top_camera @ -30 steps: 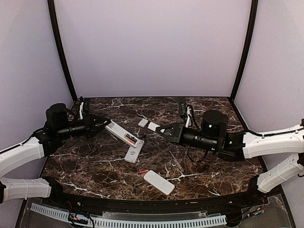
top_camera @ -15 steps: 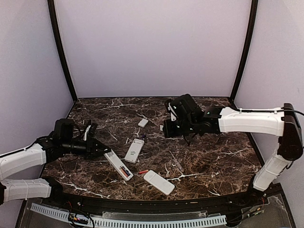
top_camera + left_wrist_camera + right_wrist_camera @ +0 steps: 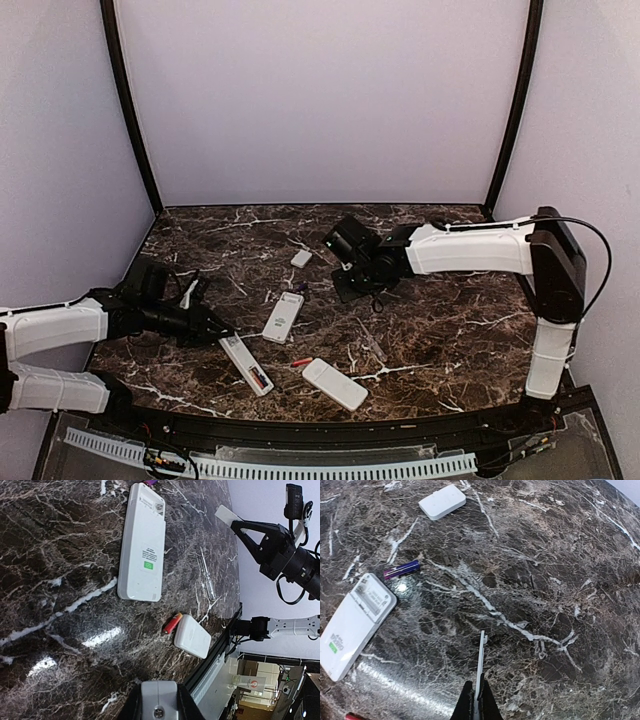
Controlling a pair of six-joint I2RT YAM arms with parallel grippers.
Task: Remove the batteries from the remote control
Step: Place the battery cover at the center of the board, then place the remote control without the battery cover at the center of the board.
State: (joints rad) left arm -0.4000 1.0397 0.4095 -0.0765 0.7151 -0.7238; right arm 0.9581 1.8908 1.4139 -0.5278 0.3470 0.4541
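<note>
Over at the table's (image 3: 450, 340) near left, left jaws clamp a remote (image 3: 245, 363) with batteries (image 3: 260, 378) inside; right jaws pinch a thin white cover (image 3: 480, 665), 1 red battery (image 3: 300, 361) lies loose nearby.

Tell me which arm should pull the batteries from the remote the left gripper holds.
Right. The left gripper has its jaws shut on that remote, batteries facing up, so it is busy. The right gripper has jaws shut only on a thin white cover, probably easy to drop first.

White arm shells (image 3: 470, 248), black joints (image 3: 560, 265), black cables (image 3: 600, 250); left hand (image 3: 222, 333), right hand (image 3: 342, 290) black.
</note>
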